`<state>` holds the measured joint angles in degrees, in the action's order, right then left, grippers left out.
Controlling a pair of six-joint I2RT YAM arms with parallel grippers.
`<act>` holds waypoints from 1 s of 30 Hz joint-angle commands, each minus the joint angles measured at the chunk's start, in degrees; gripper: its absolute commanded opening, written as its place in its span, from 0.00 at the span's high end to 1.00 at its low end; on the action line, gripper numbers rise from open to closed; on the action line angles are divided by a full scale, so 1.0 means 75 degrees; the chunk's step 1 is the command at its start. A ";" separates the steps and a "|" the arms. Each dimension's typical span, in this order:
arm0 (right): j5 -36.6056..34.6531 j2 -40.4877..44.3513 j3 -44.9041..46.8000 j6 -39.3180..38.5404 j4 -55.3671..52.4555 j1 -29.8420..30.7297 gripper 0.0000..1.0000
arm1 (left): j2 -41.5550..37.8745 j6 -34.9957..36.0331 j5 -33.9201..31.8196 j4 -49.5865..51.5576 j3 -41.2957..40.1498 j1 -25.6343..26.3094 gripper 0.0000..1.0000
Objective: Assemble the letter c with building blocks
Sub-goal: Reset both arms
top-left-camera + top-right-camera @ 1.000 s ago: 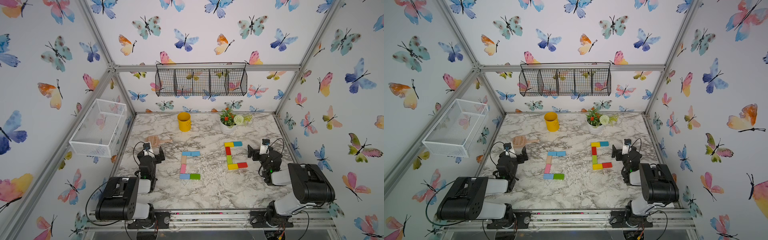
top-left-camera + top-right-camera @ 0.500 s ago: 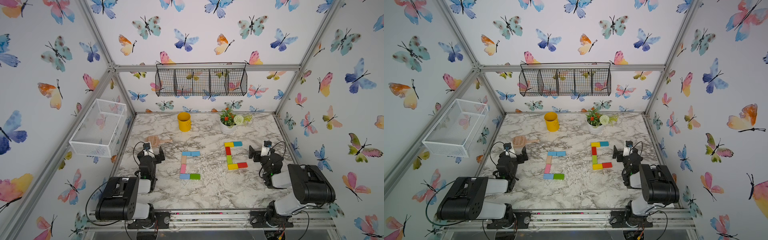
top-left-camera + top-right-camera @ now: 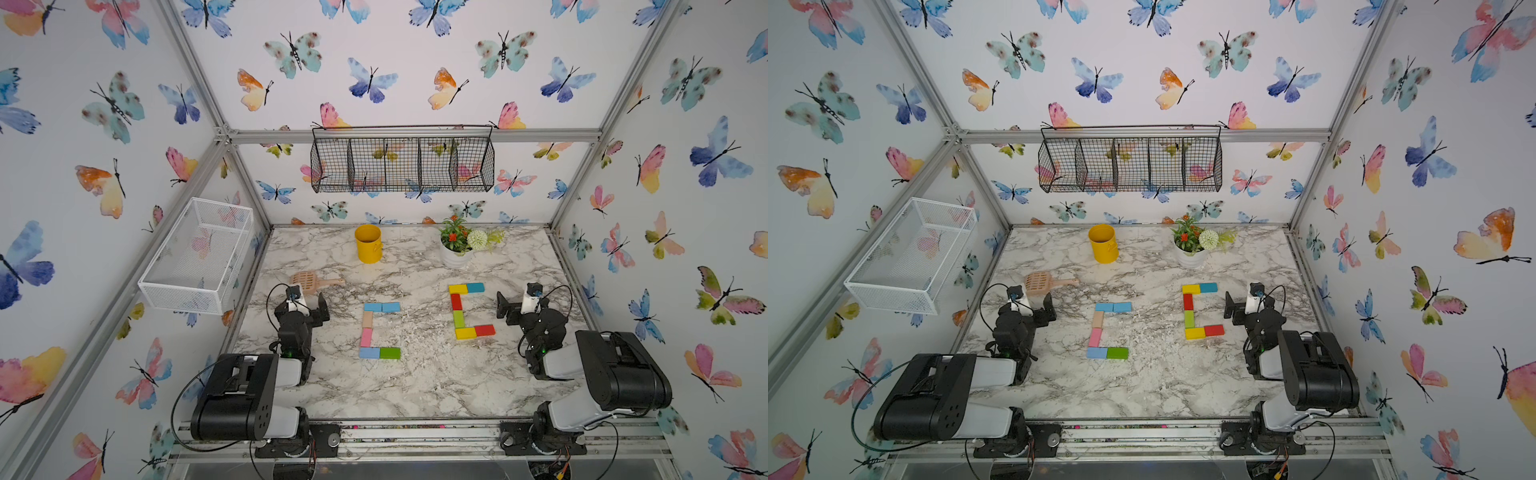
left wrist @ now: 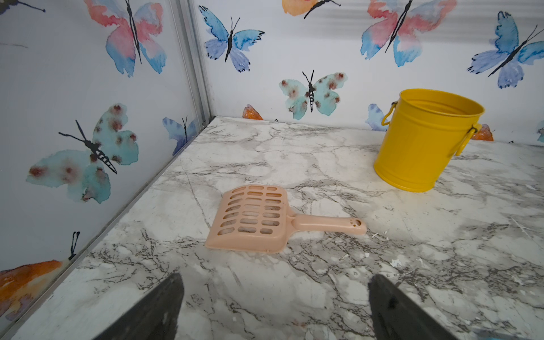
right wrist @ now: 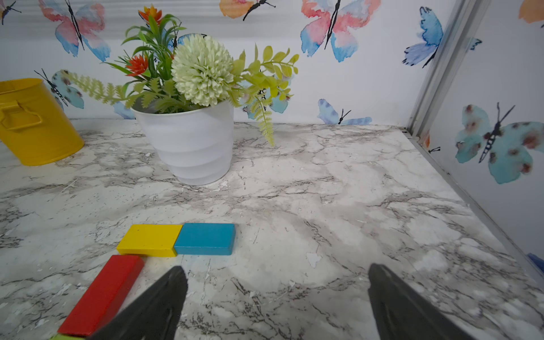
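Block C's (image 3: 365,336), spines near-to-far, mouths rightward; left end effector (image 4: 273,282), right end effector (image 5: 276,273) released

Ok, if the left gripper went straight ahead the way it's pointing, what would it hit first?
Probably the tan slotted scoop, lying directly ahead of the open left gripper; whether it would pass over it is unclear.

Two C-shapes of building blocks (image 3: 366,337) side by side, bucket (image 3: 368,245) and plant (image 3: 456,245) behind

right arm (image 3: 619,374) | upper link settled slightly lower | right tool (image 5: 276,269) barely shifted
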<state>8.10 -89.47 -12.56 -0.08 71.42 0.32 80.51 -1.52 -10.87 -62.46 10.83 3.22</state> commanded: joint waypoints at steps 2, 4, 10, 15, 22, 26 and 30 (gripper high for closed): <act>0.0174 -0.0134 -0.0385 -0.0079 -0.0609 -0.0001 0.00 | -0.0027 -0.0021 -0.0113 0.0061 0.0090 0.0002 0.02; 0.0162 -0.0157 -0.0427 -0.0082 -0.0639 -0.0001 0.00 | -0.0035 -0.0020 -0.0106 0.0070 0.0080 -0.0002 0.02; 0.0139 -0.0210 -0.0522 -0.0078 -0.0771 -0.0006 0.00 | -0.0033 -0.0023 -0.0106 0.0055 0.0091 -0.0001 0.02; 0.0177 -0.0151 -0.0421 -0.0081 -0.0660 -0.0007 0.00 | -0.0024 -0.0020 -0.0108 0.0055 0.0091 -0.0002 0.02; -0.0218 0.0183 0.0601 0.0066 0.0792 -0.0005 0.00 | -0.0031 -0.0027 -0.0108 0.0057 0.0087 -0.0004 0.02; -0.0485 -0.0070 0.0222 0.0180 0.0537 -0.0007 0.00 | -0.0029 -0.0020 -0.0107 0.0058 0.0085 -0.0003 0.02; 0.0309 -0.0042 -0.0269 -0.0157 -0.0491 -0.0006 0.00 | -0.0029 -0.0027 -0.0106 0.0063 0.0083 0.0004 0.02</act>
<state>7.60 -89.95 -13.08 -0.08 70.39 0.30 80.51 -1.52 -10.87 -62.41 10.83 3.22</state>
